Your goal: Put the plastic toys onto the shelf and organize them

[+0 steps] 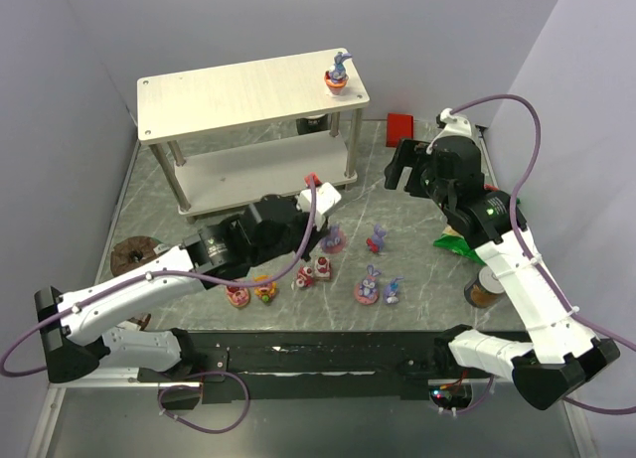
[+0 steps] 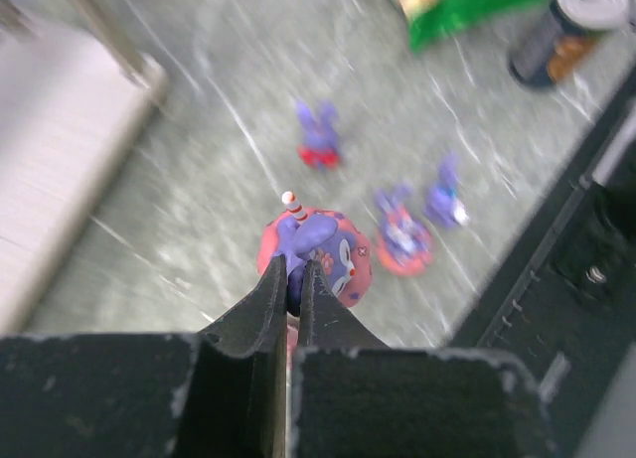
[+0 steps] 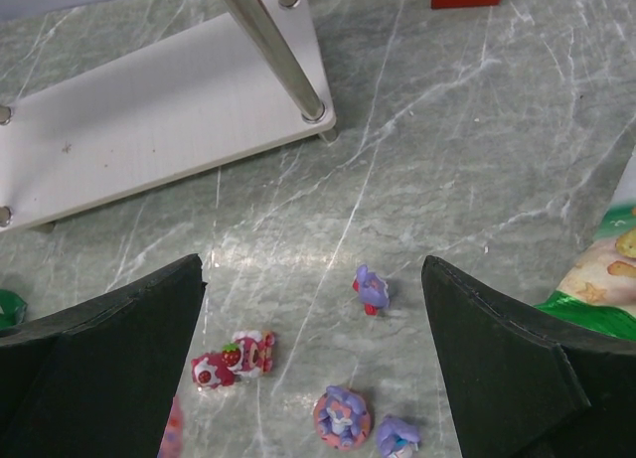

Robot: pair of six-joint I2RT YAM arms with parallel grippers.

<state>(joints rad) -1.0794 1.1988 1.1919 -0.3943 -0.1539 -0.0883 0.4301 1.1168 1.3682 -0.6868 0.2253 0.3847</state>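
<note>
At the far left of the grey marbled table (image 1: 427,195), a brown ring cake (image 1: 134,254) sits beside the left arm, which stretches toward the centre. Behind the arm stands the shelf (image 1: 229,95), two pale boards on silver posts, with an orange-based bunny (image 1: 338,73) upright near the right end of its top board. In front of the arm, toward the near edge, lie a pink sweet (image 1: 238,296) and, just beside it, an orange-yellow sweet (image 1: 265,290). A little further right, a pair of pink-and-red sweets (image 3: 231,359) rest touching each other. The left gripper (image 2: 293,271) is clenched tight on the head and ears of a pink-based bunny (image 2: 323,244), on the table side of the shelf's right front post. The toy's base hangs well above the table. To its right, three more toys stand loose on the stone: a red-based bunny (image 1: 377,240), a bunny on a pink disc (image 1: 369,285) nearer the front, and a small bunny (image 1: 394,290) just beside that one. A red block (image 1: 400,127) lies at the back, right of the shelf. The right gripper (image 3: 313,269) hangs above the table with its jaws spread wide and nothing between them. At the far right, a green snack bag (image 1: 455,243) and a jar (image 1: 484,287) sit close to the right arm.
</note>
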